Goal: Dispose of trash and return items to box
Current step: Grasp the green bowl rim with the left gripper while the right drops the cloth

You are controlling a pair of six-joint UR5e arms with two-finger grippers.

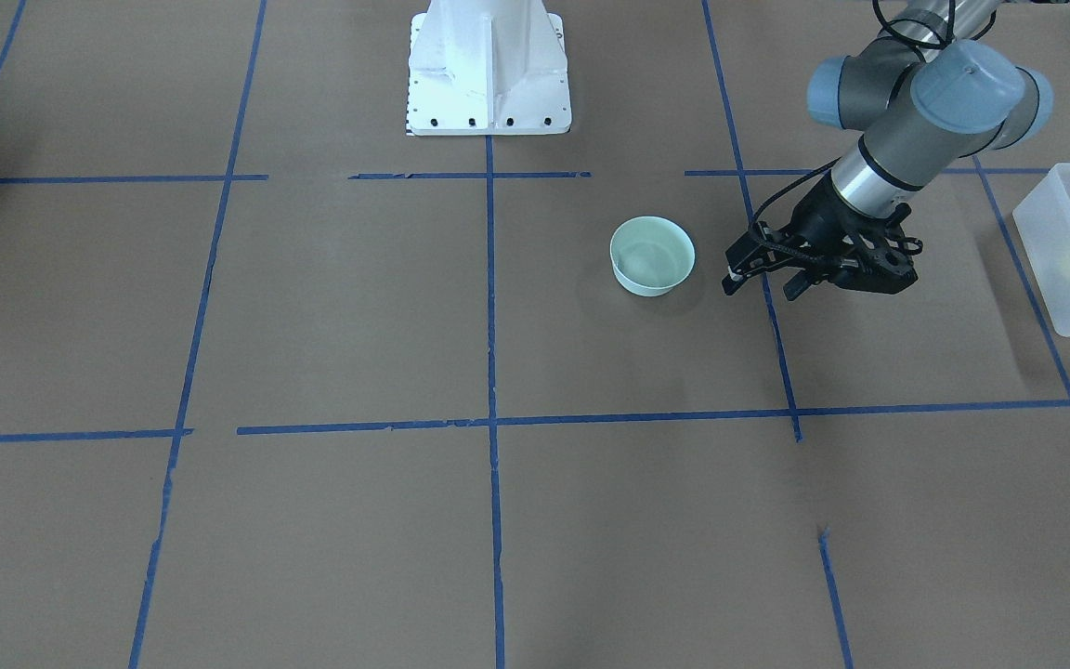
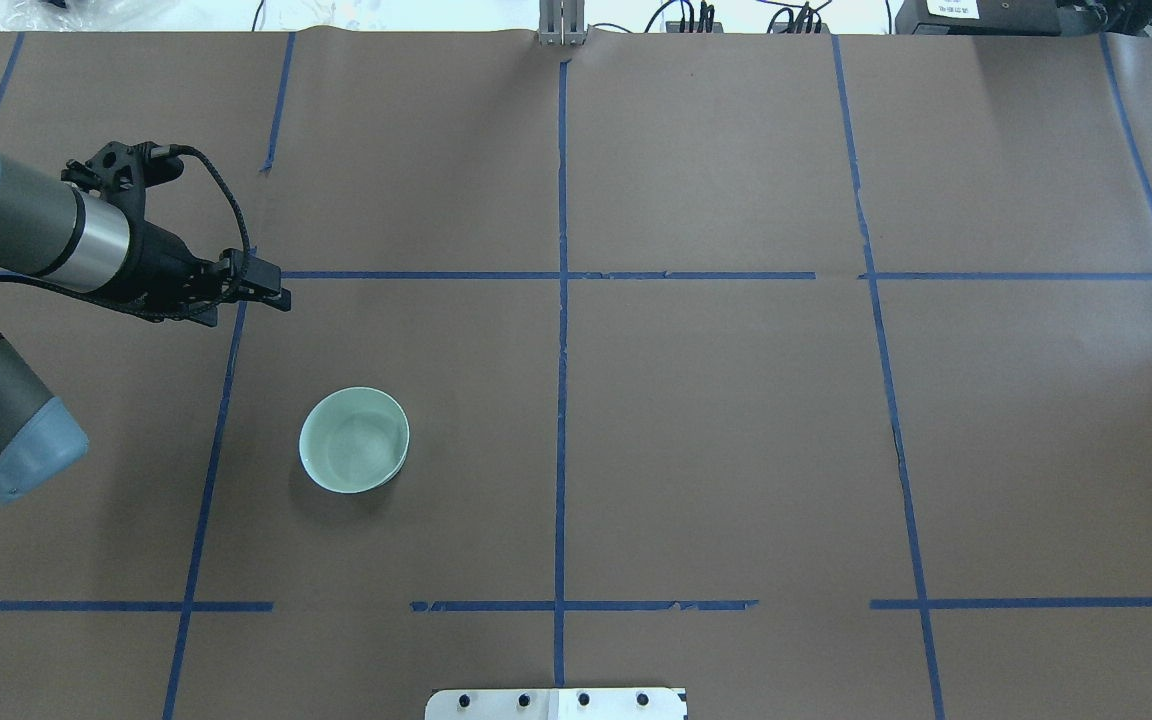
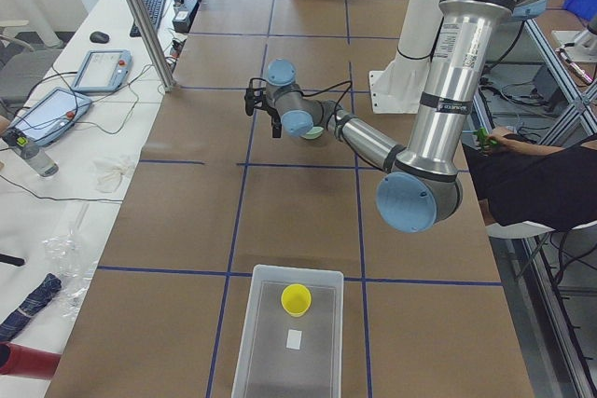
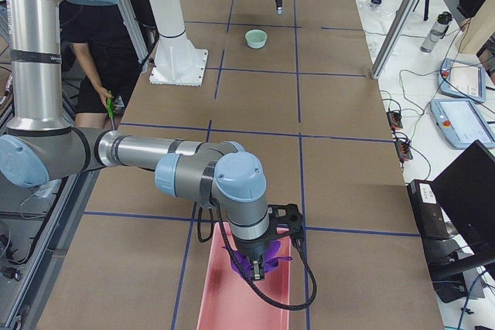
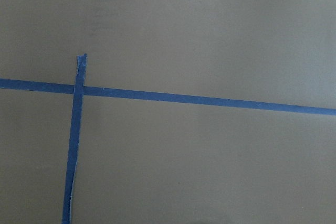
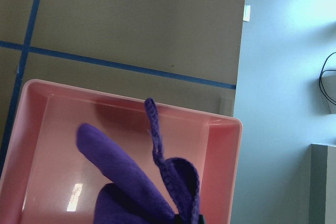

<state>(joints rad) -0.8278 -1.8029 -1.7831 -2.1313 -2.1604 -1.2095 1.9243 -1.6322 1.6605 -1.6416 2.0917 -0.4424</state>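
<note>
Most of the table [image 2: 736, 450] was brown paper, wide and flat. No view took in the whole box [image 3: 270, 351], at the table's end; the front view cropped it. Only the right-side cameras and the left-end view showed the pink tray [image 4: 213, 307] at the opposite end. The right gripper [image 4: 255, 270] hung over it, closed on the cloth [image 6: 131, 182] dangling beneath. The left gripper [image 1: 760, 286] hovered, fingers parted and empty, near the bowl [image 1: 652, 255], which stood well apart from every edge. The cup [image 3: 297, 299] sat inside the box.
</note>
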